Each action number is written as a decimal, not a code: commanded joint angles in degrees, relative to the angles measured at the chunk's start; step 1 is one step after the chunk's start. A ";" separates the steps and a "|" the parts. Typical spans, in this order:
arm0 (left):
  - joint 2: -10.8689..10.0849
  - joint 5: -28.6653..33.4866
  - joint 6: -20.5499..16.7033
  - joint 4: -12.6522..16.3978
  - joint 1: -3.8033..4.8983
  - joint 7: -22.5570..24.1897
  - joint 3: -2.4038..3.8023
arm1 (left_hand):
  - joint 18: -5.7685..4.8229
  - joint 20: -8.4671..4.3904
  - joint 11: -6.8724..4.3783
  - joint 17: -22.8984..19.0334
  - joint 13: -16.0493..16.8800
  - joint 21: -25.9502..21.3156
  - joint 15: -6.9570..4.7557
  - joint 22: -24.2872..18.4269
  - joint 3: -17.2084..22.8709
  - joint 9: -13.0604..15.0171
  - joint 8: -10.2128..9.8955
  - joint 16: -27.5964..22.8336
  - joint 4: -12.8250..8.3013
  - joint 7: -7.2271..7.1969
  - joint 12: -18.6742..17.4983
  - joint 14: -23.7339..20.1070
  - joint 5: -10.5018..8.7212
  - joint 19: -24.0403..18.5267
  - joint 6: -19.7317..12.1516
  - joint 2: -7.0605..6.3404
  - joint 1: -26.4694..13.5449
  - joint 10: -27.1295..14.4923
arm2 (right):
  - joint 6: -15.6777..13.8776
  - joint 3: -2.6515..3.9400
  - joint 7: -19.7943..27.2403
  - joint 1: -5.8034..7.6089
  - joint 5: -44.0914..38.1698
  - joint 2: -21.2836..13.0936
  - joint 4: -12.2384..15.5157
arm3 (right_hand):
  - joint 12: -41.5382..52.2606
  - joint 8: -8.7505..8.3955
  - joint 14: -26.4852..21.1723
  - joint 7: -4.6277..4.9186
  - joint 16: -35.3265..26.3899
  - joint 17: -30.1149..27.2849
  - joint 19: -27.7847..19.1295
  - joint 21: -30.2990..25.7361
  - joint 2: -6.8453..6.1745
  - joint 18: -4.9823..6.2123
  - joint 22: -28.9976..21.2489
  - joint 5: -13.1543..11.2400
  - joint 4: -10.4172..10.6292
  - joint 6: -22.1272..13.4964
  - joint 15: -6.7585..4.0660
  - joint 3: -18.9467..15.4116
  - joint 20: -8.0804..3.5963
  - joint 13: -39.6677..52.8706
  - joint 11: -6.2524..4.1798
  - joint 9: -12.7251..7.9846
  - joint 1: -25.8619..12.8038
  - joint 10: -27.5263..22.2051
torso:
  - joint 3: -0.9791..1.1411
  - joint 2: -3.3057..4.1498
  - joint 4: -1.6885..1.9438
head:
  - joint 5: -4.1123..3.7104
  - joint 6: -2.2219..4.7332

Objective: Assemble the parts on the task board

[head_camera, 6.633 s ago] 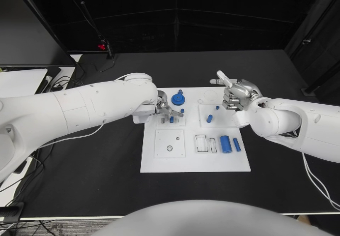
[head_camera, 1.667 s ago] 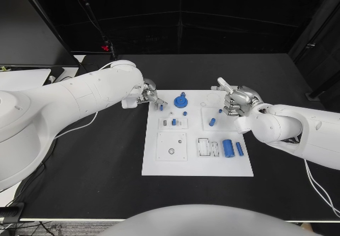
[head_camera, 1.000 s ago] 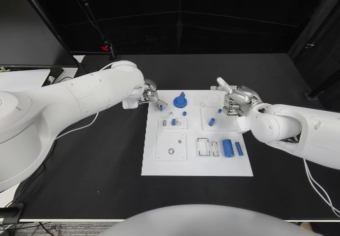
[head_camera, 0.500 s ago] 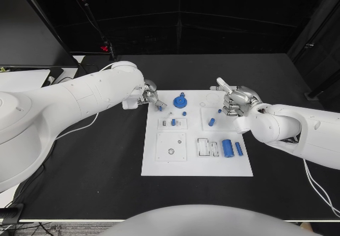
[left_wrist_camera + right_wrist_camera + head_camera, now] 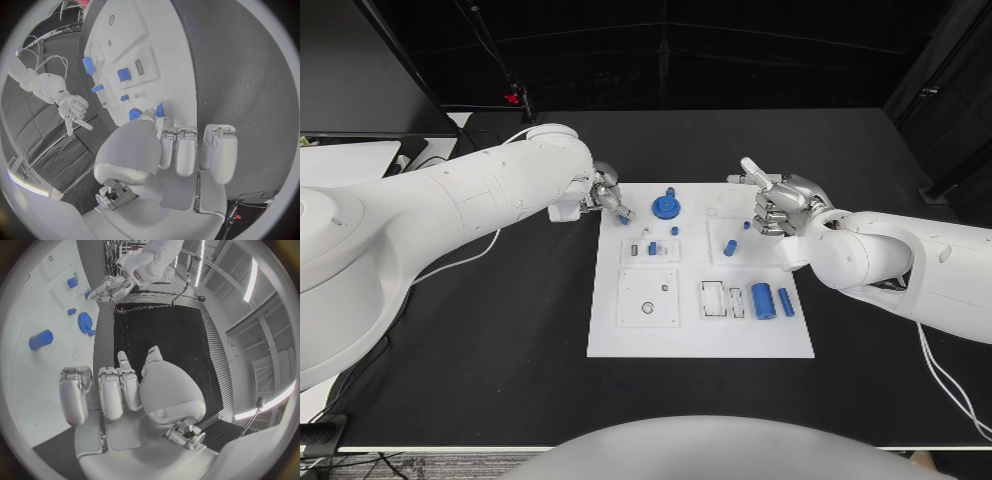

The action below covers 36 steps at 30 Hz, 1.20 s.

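- Two white arms reach over a matte black tabletop (image 5: pixel 473 340), each ending in a silver robot hand of polished metal.
- The board (image 5: pixel 646 345) is a flat white rectangular plate in the middle of the tabletop, with raised square panels and shallow slots.
- On it lie several small blue parts: a round toothed wheel (image 5: pixel 666 207) near the far edge, a fat smooth cylinder (image 5: pixel 763 300) and a thin peg (image 5: pixel 785 303) side by side toward the right edge, and a short peg (image 5: pixel 730 246) on a square panel.
- The left robot hand (image 5: pixel 609 196) sits at the board's far left corner, fingers curled together; a small blue piece (image 5: pixel 160 110) shows at its fingertips in the left wrist view, and it seems to be pinched there, though the hold itself is partly hidden.
- The right robot hand (image 5: pixel 779 205) hovers over the board's far right part, fingers curled in toward the palm with nothing in them and one raised.
- Behind the tabletop hang dark mesh panels (image 5: pixel 661 60); a white desk (image 5: pixel 336 165) with cables stands at the left.
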 commanded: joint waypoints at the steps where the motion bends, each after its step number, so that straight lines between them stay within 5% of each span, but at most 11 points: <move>1: 0.05 0.84 -0.17 -0.03 0.04 -0.26 0.02 | -0.37 -0.34 -0.29 15.09 14.69 0.18 -0.45 15.09 1.32 0.14 -0.34 0.05 -0.02 -0.13 -0.07 6.10 1.42 5.98 -0.04 2.85 4.45 6.05 | 0.50 0.03 0.14 0.06 -0.13 0.07 0.00 | 0.13 0.14 6.07 0.21 0.14 15.09 5.98 0.18 0.44 -0.41 15.09 -0.22 0.12 -0.10 0.31 -0.21 0.53 14.93 0.40 -0.08 0.04 5.96 | 0.01 -0.02 0.03 | -0.01 0.01; 9: -0.26 1.15 -0.47 0.20 0.03 0.45 0.02 | -0.37 -0.26 -0.06 15.09 14.69 0.18 -0.34 15.09 4.31 0.40 -0.69 0.05 -0.09 0.09 -0.07 6.10 4.15 5.98 0.12 1.89 6.64 6.05 | 0.53 0.03 0.09 0.00 -0.13 0.04 -0.13 | 0.13 0.19 6.07 0.24 0.14 15.09 5.98 0.18 0.50 -0.41 15.09 -0.22 0.11 -0.06 0.34 -0.24 0.56 14.93 0.43 -0.08 0.04 5.96 | 0.00 -0.04 0.04 | -0.15 -0.06; 19: -2.16 4.25 -3.88 2.58 0.20 2.09 0.03 | -0.37 -0.25 -0.03 15.09 14.69 0.18 -0.32 15.09 4.88 0.48 -0.71 0.05 -0.09 0.13 -0.07 6.10 4.44 5.98 0.22 1.42 7.02 6.05 | 0.56 0.03 -0.01 -0.27 -0.13 -0.07 -0.43 | 0.13 0.20 6.07 0.24 0.14 15.09 5.98 0.18 0.53 -0.41 15.09 -0.24 0.12 -0.05 0.34 -0.25 0.56 14.93 0.44 -0.08 0.03 5.96 | 0.07 -0.06 0.15 | -0.31 -0.10; 36: -9.94 7.51 -5.61 17.33 3.78 -5.05 0.03 | -0.37 -0.24 0.03 15.09 14.69 0.18 -0.32 15.09 5.59 0.67 -0.65 0.05 0.00 0.20 -0.07 6.10 4.35 5.98 0.37 0.78 7.34 6.05 | 0.38 0.02 0.05 -0.48 -0.13 -0.27 -0.40 | 0.13 0.20 6.07 0.24 0.14 15.09 5.98 0.18 0.53 -0.41 15.09 -0.24 0.12 -0.05 0.34 -0.25 0.56 14.93 0.44 -0.08 0.03 5.96 | 0.04 -0.03 0.02 | 0.29 -0.16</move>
